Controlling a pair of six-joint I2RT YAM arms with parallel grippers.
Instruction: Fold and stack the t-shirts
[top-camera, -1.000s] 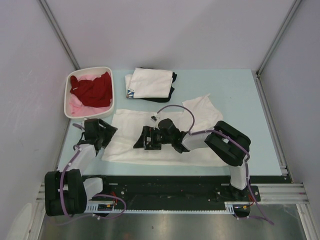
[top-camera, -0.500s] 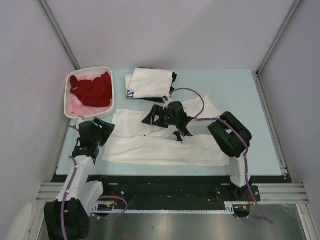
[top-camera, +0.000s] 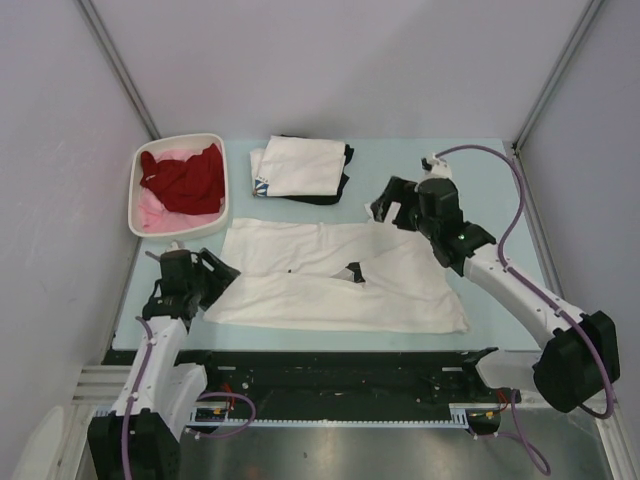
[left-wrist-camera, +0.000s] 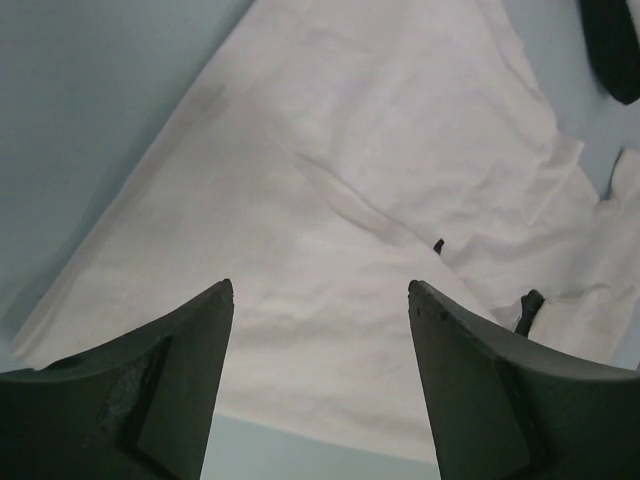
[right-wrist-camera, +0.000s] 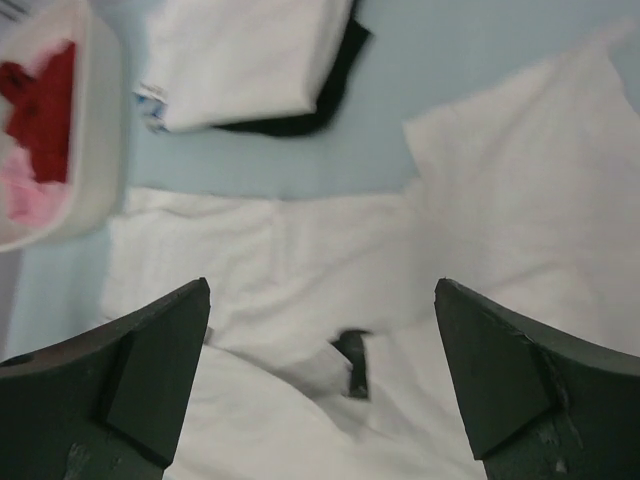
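Note:
A cream-white t-shirt lies spread flat across the near table, with a small dark patch at a fold near its middle. My left gripper is open and empty, low over the shirt's left edge. My right gripper is open and empty, raised above the shirt's far right part. A folded cream-white shirt with a small blue mark rests on a folded black shirt at the back. A dark red shirt and a pink shirt lie crumpled in the basin.
The white round-cornered basin stands at the back left corner and also shows in the right wrist view. Grey walls close in the table on the left, back and right. A black rail runs along the near edge.
My right arm has lifted off the shirt's middle and swung back and to the right. The shirt's right side now lies flatter. My left gripper has stayed in about the same place.

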